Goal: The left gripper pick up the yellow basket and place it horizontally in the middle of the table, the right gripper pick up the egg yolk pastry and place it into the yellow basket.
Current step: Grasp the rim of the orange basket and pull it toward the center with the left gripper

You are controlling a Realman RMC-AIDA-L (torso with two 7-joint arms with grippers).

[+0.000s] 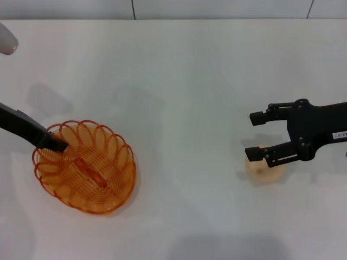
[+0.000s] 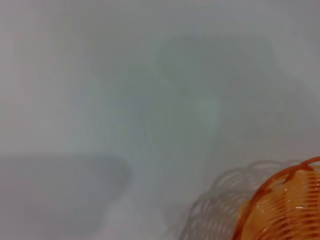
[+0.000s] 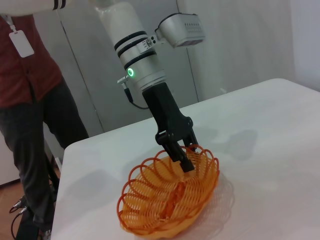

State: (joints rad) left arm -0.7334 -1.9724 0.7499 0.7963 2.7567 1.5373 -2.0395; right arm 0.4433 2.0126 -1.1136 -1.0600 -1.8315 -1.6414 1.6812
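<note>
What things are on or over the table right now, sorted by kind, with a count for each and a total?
Baskets: 1, the yellow basket on the table.
Pastries: 1, the egg yolk pastry.
Grippers: 2, the left gripper at the basket's rim, the right gripper open over the pastry.
Total: 4.

bystander (image 3: 30, 100) stands off table's far end, rt wrist view | red top, dark trousers, white badge (image 3: 21, 42) on chest | head out of frame | grey wall panels (image 3: 225, 45) behind | head view: grey tiled wall strip (image 1: 217, 8) past far edge
</note>
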